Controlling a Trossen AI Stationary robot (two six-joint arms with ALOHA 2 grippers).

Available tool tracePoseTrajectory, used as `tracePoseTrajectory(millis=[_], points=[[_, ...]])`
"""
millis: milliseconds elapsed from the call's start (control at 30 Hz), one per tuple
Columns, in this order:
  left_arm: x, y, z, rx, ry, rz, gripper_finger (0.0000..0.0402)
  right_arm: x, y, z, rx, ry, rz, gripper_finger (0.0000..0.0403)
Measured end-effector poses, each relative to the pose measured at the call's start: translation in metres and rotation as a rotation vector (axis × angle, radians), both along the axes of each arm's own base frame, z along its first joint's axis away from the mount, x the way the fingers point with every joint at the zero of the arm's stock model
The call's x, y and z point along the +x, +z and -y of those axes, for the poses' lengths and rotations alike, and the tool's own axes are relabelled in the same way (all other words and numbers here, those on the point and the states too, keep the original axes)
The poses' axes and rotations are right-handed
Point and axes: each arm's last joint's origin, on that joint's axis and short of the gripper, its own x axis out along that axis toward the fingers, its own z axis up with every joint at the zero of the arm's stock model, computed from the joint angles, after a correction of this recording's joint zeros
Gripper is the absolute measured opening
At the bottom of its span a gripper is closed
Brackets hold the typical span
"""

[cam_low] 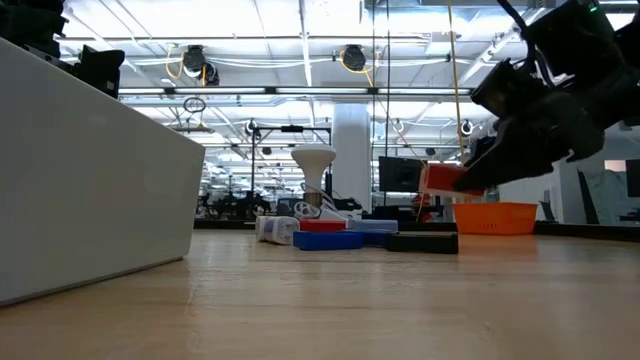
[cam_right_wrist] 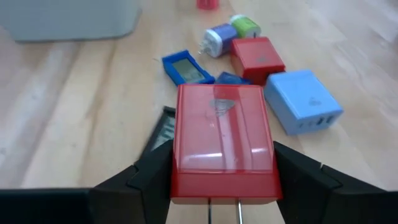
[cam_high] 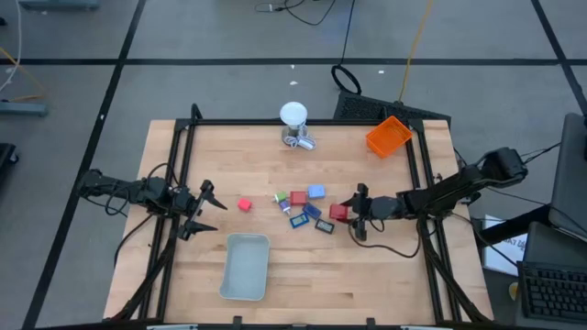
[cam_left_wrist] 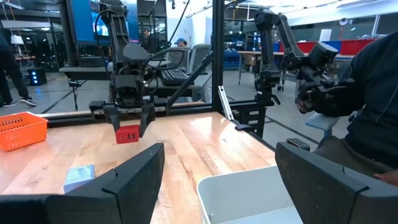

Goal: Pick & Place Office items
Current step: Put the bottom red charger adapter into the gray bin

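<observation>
My right gripper (cam_right_wrist: pixel 221 186) is clenched on a red block (cam_right_wrist: pixel 224 140), lifted off the table (cam_high: pixel 367 266) at the cluster's three o'clock edge. Beyond it lie a dark blue-faced rectangle (cam_right_wrist: pixel 186 67), a light-blue piece (cam_right_wrist: pixel 303 99), another red block (cam_right_wrist: pixel 257 56) and a green-and-white bit (cam_right_wrist: pixel 244 26). My left gripper (cam_high: pixel 206 210) waits released at nine o'clock, beside the grey tray (cam_high: pixel 246 267).
</observation>
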Motion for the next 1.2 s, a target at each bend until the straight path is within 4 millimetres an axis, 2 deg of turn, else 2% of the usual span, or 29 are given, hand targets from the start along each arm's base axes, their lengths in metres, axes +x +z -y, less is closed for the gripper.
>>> tracePoseTrajectory(millis=[400,1200], points=[[0.000,0.000,0.000,0.000,0.000,0.000,0.0305,0.001,0.013,-0.003,0.058,0.076,0.093,0.0216],[0.000,0.000,0.000,0.000,0.000,0.000,0.0306,0.002,0.042,-0.029,0.098,0.251,0.393,0.0219]])
